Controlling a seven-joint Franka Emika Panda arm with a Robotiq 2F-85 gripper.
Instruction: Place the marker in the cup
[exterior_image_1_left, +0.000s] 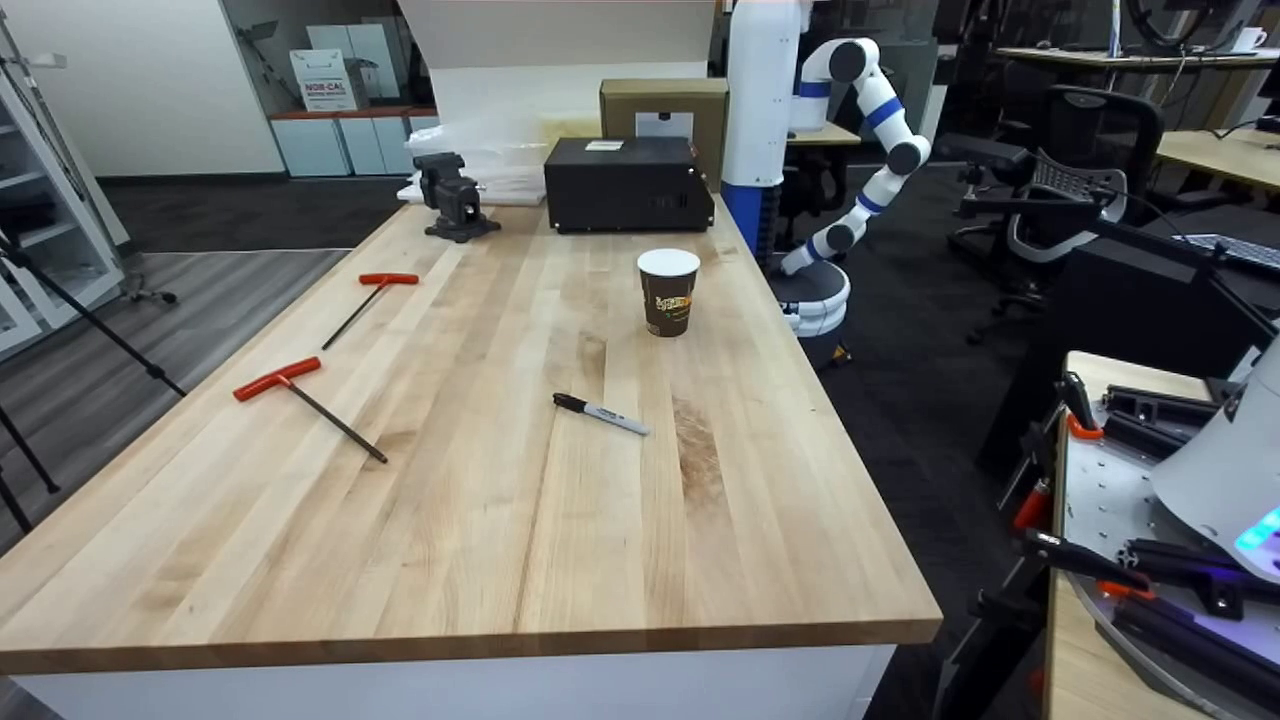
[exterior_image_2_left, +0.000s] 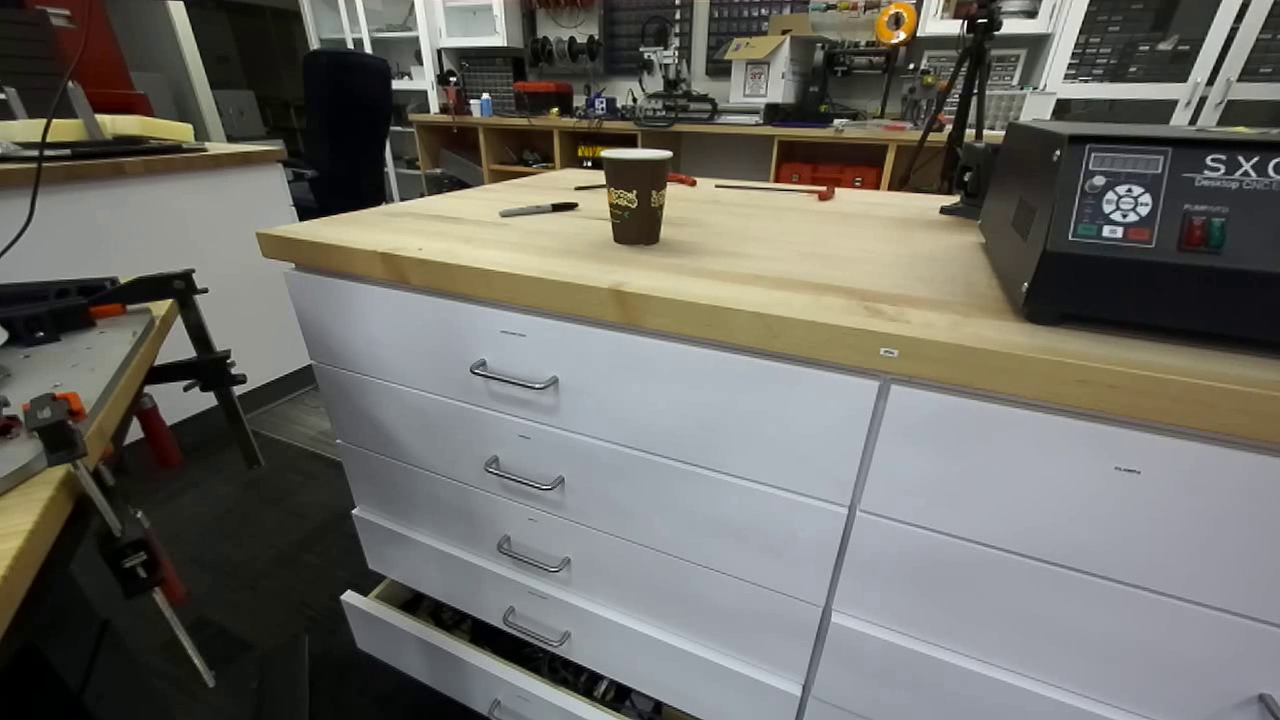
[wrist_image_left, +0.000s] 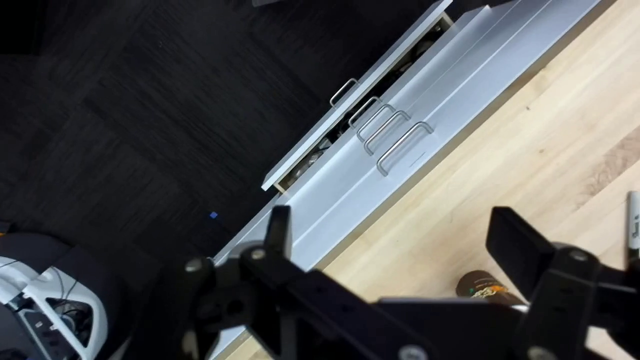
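1. One marker (exterior_image_1_left: 602, 412) lies flat on the counter (exterior_image_1_left: 780, 560), outside the cup (exterior_image_1_left: 668, 295); in an exterior view its black cap aims toward 10 o'clock and its grey barrel toward 4.
2. One cup stands upright on the same counter, brown with a white top. From it, in that exterior view, the marker sits at 7 o'clock, near but not touching.
3. One gripper (wrist_image_left: 390, 225) shows at 6 o'clock in the wrist view, its two jaws spread wide, with drawer fronts (wrist_image_left: 332, 207) and the counter's edge visible between them.
4. Both cup and marker appear in the wrist view too: the cup partly covered by the gripper, the marker cut off by the frame at about 3 o'clock. There the marker lies at 2 o'clock from the cup.
5. Two red-handled T-shaped tools (exterior_image_1_left: 285, 380) (exterior_image_1_left: 382, 282) lie on the counter: the nearer at 9 o'clock from the marker, shaft aimed at 4; the farther at 10, shaft aimed at 7.
6. One black box (exterior_image_1_left: 630, 185) stands at 11 o'clock from the cup, with one cardboard box (exterior_image_1_left: 665, 95) behind it, toward 1 o'clock.
7. One small black vise (exterior_image_1_left: 458, 200) stands at 9 o'clock from the black box.
8. Five metal handles (wrist_image_left: 401, 143) show on the drawer fronts in the wrist view; one open drawer (wrist_image_left: 320, 132) holds things too dark to name.
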